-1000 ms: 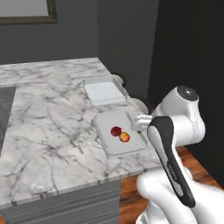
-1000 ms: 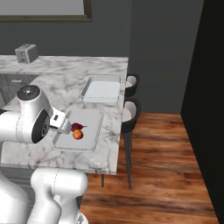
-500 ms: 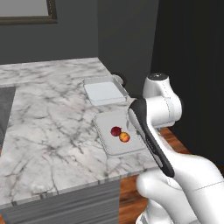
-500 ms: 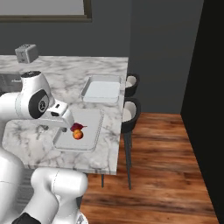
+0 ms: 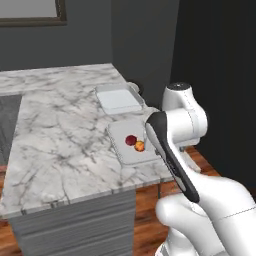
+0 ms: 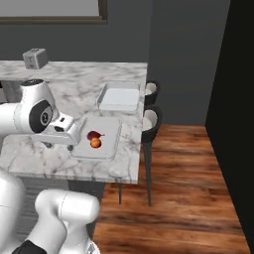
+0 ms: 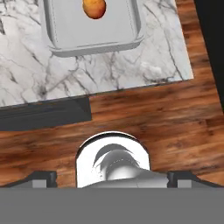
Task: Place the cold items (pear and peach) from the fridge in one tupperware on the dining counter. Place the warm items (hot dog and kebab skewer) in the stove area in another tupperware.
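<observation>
I see the peach [image 5: 139, 146] as a small orange ball and the pear [image 5: 131, 140] as a dark red shape with a short stem, touching each other in the near tupperware [image 5: 120, 151], a shallow pale grey tray close to the counter edge. The hand view catches the peach at its top edge, inside the tray's raised rim. Hot dog and kebab skewer are nowhere I can point to.

My count: two tupperware trays, the far tupperware [image 5: 118, 99] lying just beyond the first; two pieces of fruit; two stools [image 6: 152, 119], dark-shelled with pale seats, tucked under the counter's right side; one toaster [image 6: 34, 58] at the far left corner in the right base view.

The gripper [image 7: 112, 177] points down past the counter edge toward the floor; its two dark fingertips [image 7: 43, 177] sit at the far corners of the hand view, spread wide with nothing between them. In the base views I think the hand sits tucked beside the near tray, though the arm's bulk hides much of it.

The counter [image 5: 60, 140] is white marble with grey veins over a grey panelled base. The floor [image 6: 188, 188] is reddish-brown wood planks, the walls dark grey, with a framed window above.
</observation>
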